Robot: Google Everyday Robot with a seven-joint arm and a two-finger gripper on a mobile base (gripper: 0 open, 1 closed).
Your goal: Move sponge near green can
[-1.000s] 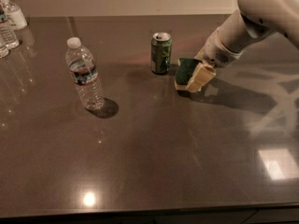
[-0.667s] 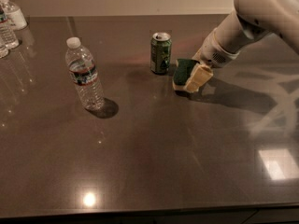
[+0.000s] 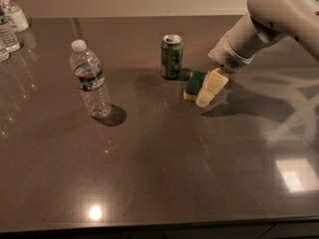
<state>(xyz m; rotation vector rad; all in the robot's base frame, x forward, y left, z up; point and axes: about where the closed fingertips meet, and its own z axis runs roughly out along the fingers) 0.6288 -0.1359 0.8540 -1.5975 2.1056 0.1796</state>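
The green can (image 3: 172, 56) stands upright on the dark table, right of centre toward the back. The sponge (image 3: 194, 84), dark green on top over pale yellow foam, lies on the table just right of the can, a small gap apart. My gripper (image 3: 211, 87) comes in from the upper right on the white arm (image 3: 259, 24). It sits low at the sponge's right edge and touches or overlaps it. The sponge's right side is hidden behind the gripper.
A clear water bottle (image 3: 90, 79) with a white cap stands left of centre. More bottles (image 3: 10, 21) stand at the far left back corner. The table's front edge (image 3: 159, 228) runs along the bottom of the view.
The arm has shifted very slightly. The sponge and gripper stay beside the can, and the can and the bottle have not moved.
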